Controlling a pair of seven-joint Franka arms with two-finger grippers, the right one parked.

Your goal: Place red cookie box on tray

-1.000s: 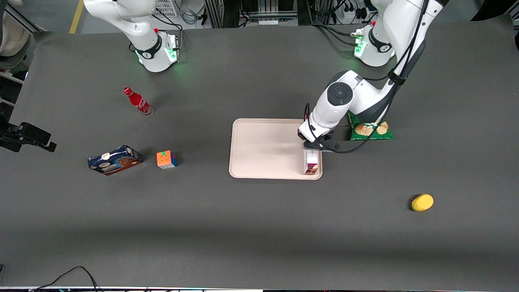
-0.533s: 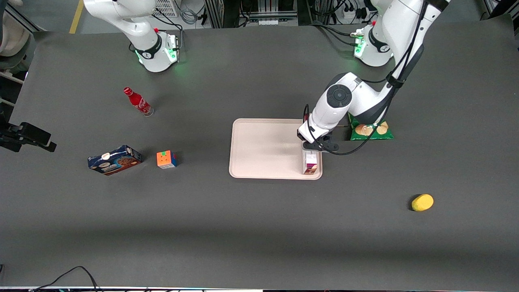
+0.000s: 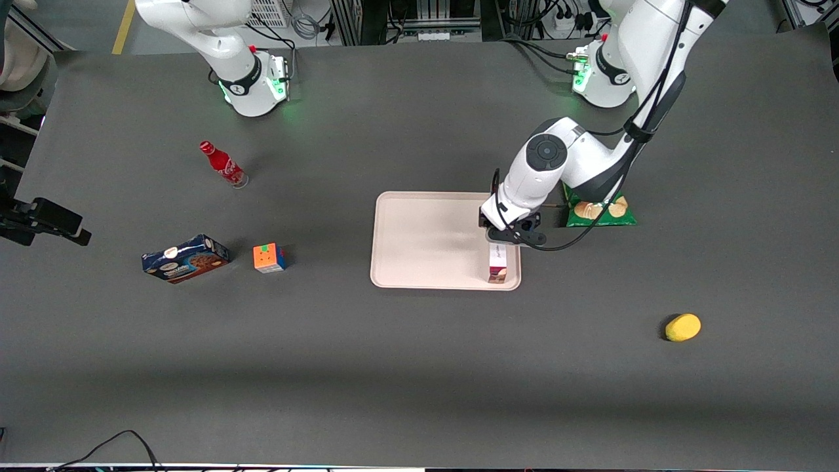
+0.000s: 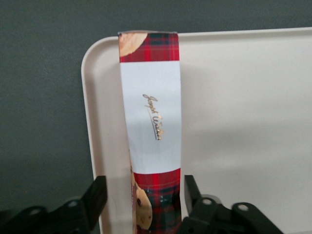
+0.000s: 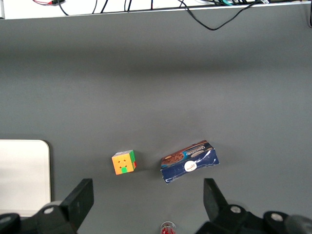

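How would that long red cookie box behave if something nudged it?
The red cookie box lies flat on the tray, so it would probably slide, not tip. Its cardboard looks stiff and likely light. The gripper straddles it, open.

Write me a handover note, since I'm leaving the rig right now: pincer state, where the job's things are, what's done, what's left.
Pincer: open, fingers straddling the red cookie box with a gap on each side, low over the tray.
Box: lying on the tray along the rim at the working arm's end, inside the edge.
Done: box placed and released.
Left: lift the arm straight up without nudging the box.
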